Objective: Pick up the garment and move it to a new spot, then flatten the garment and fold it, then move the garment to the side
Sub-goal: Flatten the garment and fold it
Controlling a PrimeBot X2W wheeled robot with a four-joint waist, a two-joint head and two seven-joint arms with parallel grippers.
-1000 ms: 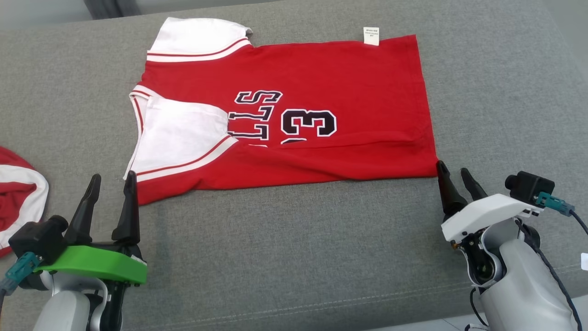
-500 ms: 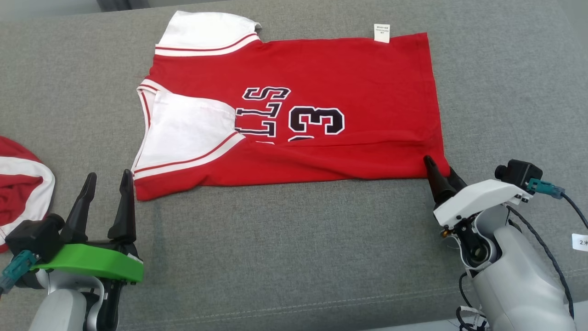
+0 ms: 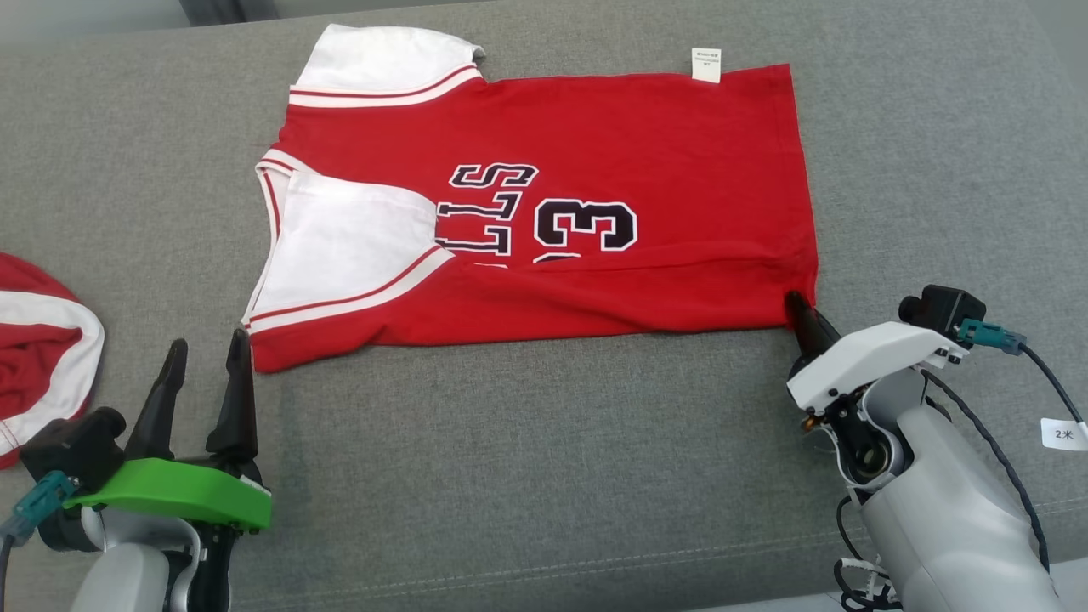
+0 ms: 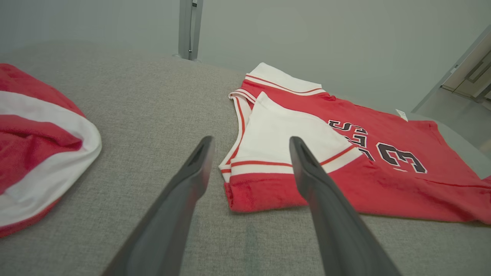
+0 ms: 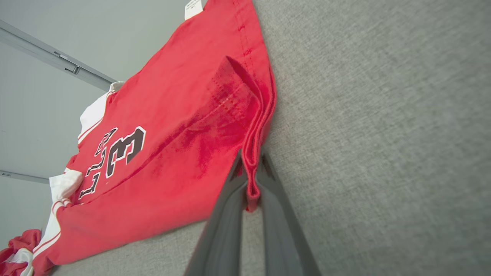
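Note:
The garment (image 3: 595, 212) is a red jersey with white sleeves and black lettering, lying flat with its near side folded over on the grey cushion (image 3: 527, 459). My right gripper (image 3: 797, 302) is shut on the garment's near right corner (image 5: 253, 168), and the pinched hem stands up between its fingers. My left gripper (image 3: 204, 357) stands open just short of the garment's near left corner (image 4: 245, 191), touching nothing. In the left wrist view the white sleeve (image 4: 284, 142) lies beyond the open fingers (image 4: 307, 172).
A second red and white cloth (image 3: 38, 348) lies bunched at the left edge of the cushion. A white label (image 3: 705, 65) sticks out at the garment's far edge. The cushion's front seam (image 3: 544, 565) runs near the bottom.
My right gripper moved left onto the garment's near right corner and shut on it. The left gripper stayed open in about the same place. The camera shifted slightly.

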